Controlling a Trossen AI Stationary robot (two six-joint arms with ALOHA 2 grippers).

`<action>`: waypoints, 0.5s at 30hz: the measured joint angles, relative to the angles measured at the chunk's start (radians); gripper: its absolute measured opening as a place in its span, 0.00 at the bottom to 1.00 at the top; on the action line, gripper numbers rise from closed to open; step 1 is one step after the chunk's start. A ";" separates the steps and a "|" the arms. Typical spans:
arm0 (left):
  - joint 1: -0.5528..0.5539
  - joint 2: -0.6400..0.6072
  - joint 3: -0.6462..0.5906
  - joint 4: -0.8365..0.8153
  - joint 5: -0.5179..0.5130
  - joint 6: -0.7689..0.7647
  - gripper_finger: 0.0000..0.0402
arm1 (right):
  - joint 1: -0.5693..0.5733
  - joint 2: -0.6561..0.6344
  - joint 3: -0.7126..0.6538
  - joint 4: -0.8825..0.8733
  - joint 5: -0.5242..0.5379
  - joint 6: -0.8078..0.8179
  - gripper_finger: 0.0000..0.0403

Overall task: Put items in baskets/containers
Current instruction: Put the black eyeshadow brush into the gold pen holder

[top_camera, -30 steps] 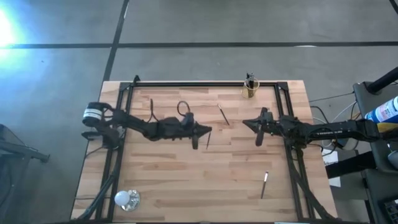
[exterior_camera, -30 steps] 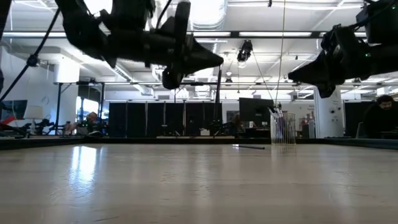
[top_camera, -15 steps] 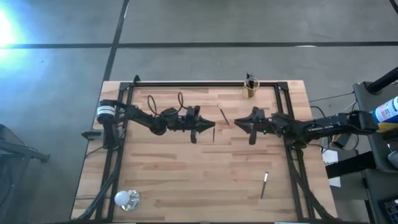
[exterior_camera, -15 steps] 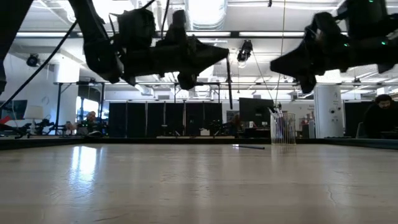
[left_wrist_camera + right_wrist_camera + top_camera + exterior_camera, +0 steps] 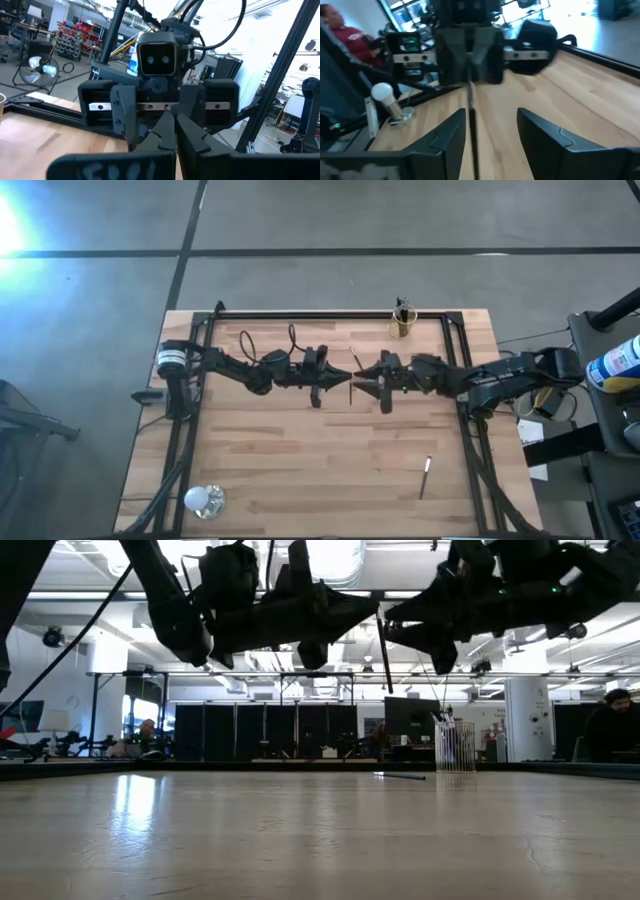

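Observation:
My left gripper (image 5: 345, 378) hovers above the table's middle, shut on a thin dark stick (image 5: 383, 652). Facing it from the right, my right gripper (image 5: 490, 114) is open. Its fingers stand on either side of that stick (image 5: 470, 120), which runs close to one finger; I cannot tell whether they touch. The yellowish cup (image 5: 401, 326) stands at the far edge with sticks upright in it. One loose stick (image 5: 357, 362) lies on the table just beyond the grippers, and another (image 5: 425, 477) lies near the right front. My left gripper pinches the stick's upper end (image 5: 377, 616) between its two fingertips. The fingers come level from the table's left and lie across the stick. The stick hangs below them, slightly tilted, well clear of the table.
A white bulb-like ball (image 5: 203, 500) lies at the table's near left corner. A dark frame (image 5: 300, 317) runs along the far edge and both sides. Bare wood (image 5: 300, 460) lies in front of the grippers. A person (image 5: 340, 30) sits beyond the table.
My left gripper has carried the stick toward the table's right and a little toward the far edge, still shut on it. My right gripper has come toward the left, up to the stick, and has opened; its fingers now flank the stick.

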 joint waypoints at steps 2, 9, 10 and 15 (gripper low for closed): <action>0.000 0.000 0.001 -0.003 0.000 0.000 0.00 | 0.000 0.028 0.021 -0.002 -0.019 -0.011 0.43; 0.001 0.000 0.001 0.000 0.001 -0.001 0.00 | 0.000 0.094 0.077 -0.003 -0.021 -0.037 0.35; 0.001 0.000 0.001 -0.001 0.001 -0.002 0.00 | 0.000 0.097 0.081 -0.003 -0.021 -0.043 0.32; 0.002 0.000 0.000 -0.001 -0.002 -0.009 0.00 | 0.000 0.082 0.087 -0.003 -0.022 -0.061 0.11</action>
